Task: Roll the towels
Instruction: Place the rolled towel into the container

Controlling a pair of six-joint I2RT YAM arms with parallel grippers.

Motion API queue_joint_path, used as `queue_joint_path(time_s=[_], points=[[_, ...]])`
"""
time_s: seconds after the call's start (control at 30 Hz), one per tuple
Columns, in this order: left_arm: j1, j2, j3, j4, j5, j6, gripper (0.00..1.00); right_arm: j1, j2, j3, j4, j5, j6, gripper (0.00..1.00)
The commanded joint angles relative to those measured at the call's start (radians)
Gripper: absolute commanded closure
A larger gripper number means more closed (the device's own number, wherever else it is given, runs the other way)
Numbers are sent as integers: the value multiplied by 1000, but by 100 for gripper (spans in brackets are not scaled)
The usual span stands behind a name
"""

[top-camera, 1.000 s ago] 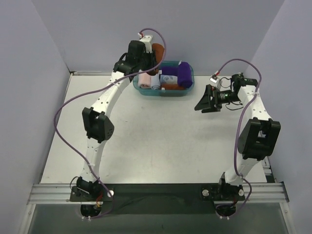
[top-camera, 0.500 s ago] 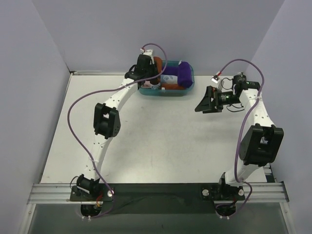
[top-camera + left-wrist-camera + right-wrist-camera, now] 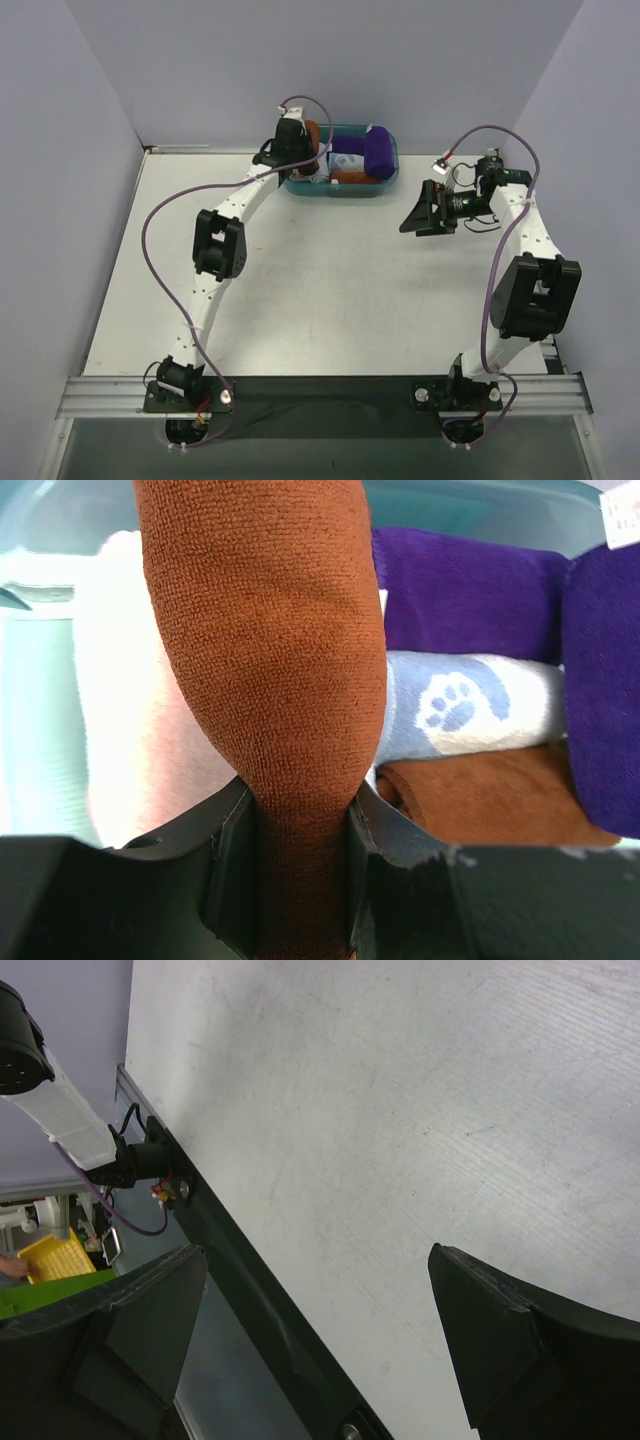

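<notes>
The rust-brown towel is pinched as a thick roll between the fingers of the left gripper, which are pressed against its two sides. In the left wrist view its long axis is seen to run from 6 o'clock at the gripper to 12 o'clock, where it leaves the frame. In the top view it is held at the left end of the teal basket, which is set at 12 o'clock on the white bench.

The purple towel is lodged in the right end of the basket. In the top view its long axis is laid roughly from 12 to 6 o'clock.

Between the two towels a pale blue cloth printed with a darker paw mark is tucked, its roll lying from 9 to 3 o'clock in the wrist view. A pink cloth is seen at 9 o'clock of the rust-brown roll. A further rust-brown fold is seen below the paw-print cloth.

A small white tag is fixed at the purple towel's far corner; its writing cannot be read.

The right gripper is held above bare bench at 2 o'clock with its fingers spread wide, and nothing is held between them.
</notes>
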Motion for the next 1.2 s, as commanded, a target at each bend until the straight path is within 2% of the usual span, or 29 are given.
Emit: queue_joint_path(time_s=[0.0,0.3,0.33,0.4,0.43,0.47,0.57,0.6,0.67,0.77,0.8,1.03,1.17], points=[[7,10,11,88,-28,-9,90,-2,-20,-4,-20,-16,8,0],[4,10,-52,74,9,-33,75,0,-20,-2,-23,-10,14,0],[4,8,-56,74,9,-35,66,-2,-20,-1,-24,-8,16,0],[6,-2,-65,76,6,-40,54,0,-26,-4,-24,-7,17,0],[6,-9,-67,76,4,-38,44,0,-29,-4,-23,-5,17,0],[7,-21,-67,77,4,-35,40,0,-33,-3,-23,-7,17,0],[6,-58,-59,82,-2,-9,22,0,-46,4,-21,-2,20,0],[6,-67,-56,81,-2,-1,20,-2,-47,7,-23,-2,23,0],[6,-93,-46,81,-13,25,9,0,-53,11,-23,-8,26,0],[6,-119,-18,76,-30,66,7,2,-66,14,-21,-11,31,0],[6,-124,-10,71,-33,75,3,0,-75,11,-21,-13,31,0],[-2,-209,36,61,-94,201,3,2,-116,16,-21,15,29,0],[-7,-282,34,-43,-102,279,3,2,-139,33,-20,48,37,0]])
